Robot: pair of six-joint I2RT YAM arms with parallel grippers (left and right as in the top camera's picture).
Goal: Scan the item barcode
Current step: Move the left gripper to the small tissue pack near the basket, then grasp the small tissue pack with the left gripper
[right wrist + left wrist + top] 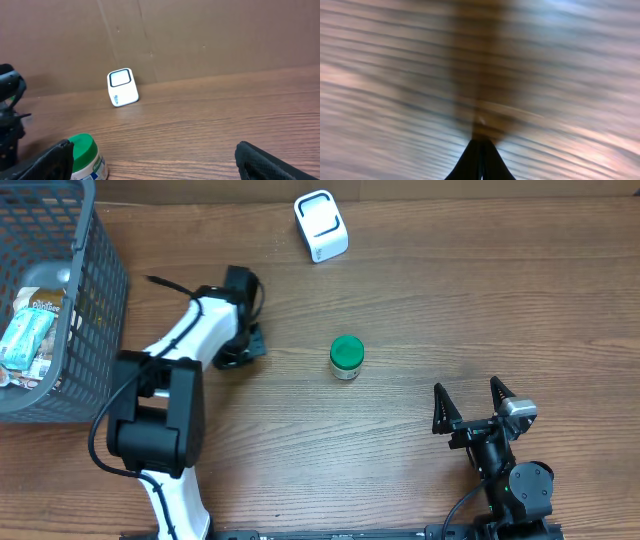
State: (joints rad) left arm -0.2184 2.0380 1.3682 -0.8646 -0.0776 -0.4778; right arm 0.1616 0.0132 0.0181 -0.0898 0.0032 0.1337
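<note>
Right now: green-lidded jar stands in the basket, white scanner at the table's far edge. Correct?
Not quite. The green-lidded jar stands on the bare table, outside the basket, as the overhead view shows. The white scanner is at the far edge, as you said.

This is a mock shop checkout built on a robotics test bench. A grey plastic mesh shopping basket (95, 285) holding wrapped snack packets (28, 335) stands at one corner of the brown wood-grain worktop (450, 300). A small white box-shaped barcode scanner (321, 225) with a dark-framed window sits near the far edge. Plain brown cardboard sheets (200, 35) back the worktop. A white-and-black robot arm (190, 330) and a black robot arm (515, 485) stand at its near edge.
</note>
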